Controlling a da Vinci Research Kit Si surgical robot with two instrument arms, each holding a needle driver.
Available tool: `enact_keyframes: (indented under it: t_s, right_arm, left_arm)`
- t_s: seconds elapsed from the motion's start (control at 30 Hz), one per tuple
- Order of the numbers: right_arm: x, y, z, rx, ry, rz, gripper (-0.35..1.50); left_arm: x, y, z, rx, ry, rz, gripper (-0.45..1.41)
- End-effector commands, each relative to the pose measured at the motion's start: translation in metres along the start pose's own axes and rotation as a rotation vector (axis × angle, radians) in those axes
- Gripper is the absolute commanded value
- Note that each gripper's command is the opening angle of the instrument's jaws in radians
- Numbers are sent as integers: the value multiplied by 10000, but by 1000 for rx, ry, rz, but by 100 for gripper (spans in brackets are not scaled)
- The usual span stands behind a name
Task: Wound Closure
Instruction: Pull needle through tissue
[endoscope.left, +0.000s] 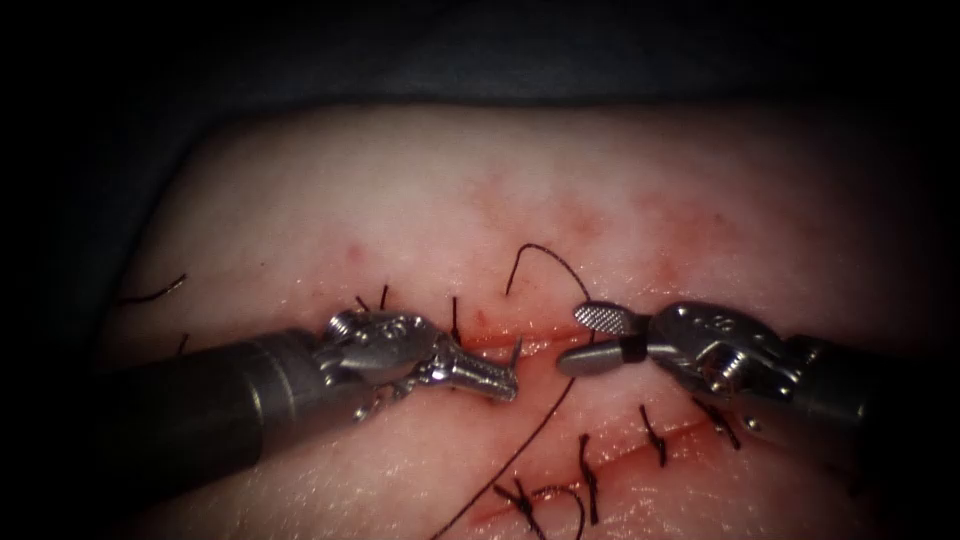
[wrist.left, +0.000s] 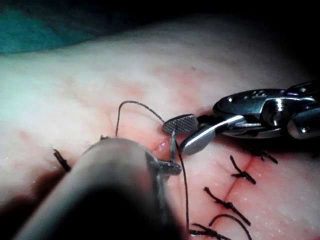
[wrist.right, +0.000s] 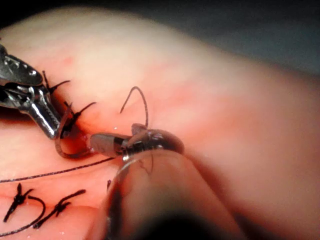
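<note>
My left tool (endoscope.left: 505, 382) comes in from the left, its jaws shut on the curved needle (endoscope.left: 517, 352) over the cut (endoscope.left: 540, 338). A short end of the needle stands up above the jaws. In the right wrist view the needle (wrist.right: 59, 142) arcs from the left tool (wrist.right: 50, 127) round to my right tool (wrist.right: 100, 143). I cannot tell whether the needle is in the tissue. My right tool (endoscope.left: 590, 340) has its jaws open, holding nothing, just right of the needle. Dark thread (endoscope.left: 545, 255) loops above the cut, passes by the open jaws and trails down-left.
Tied stitches (endoscope.left: 588, 470) with cut ends close the cut lower right, and more thread ends (endoscope.left: 455, 320) stand behind the left tool. Red fluid stains the tissue (endoscope.left: 600, 180) along the cut. A loose piece of thread (endoscope.left: 160, 292) lies far left.
</note>
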Motion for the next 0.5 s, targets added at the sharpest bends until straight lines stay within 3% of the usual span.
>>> enact_keyframes:
  t_s: [0.03, 0.17, 0.33, 0.4, 0.5]
  right_arm:
    - [4, -2, 11, 3, 2, -3, 49]
    - [0, -3, 12, 2, 4, -13, 46]
    - [-3, -4, 13, 0, 6, -15, 56]
    - [-3, -5, 12, 1, 6, -16, 66]
    - [-4, -6, 11, 2, 5, -17, 71]
  left_arm:
    - [7, 0, 5, -9, -2, -9, -45]
    - [9, 24, -2, -65, -26, -59, -45]
    - [20, 64, -19, -135, -37, -83, -45]
    - [30, 86, -32, -169, 0, 91, -45]
    - [38, 103, -42, -154, 38, 388, -45]
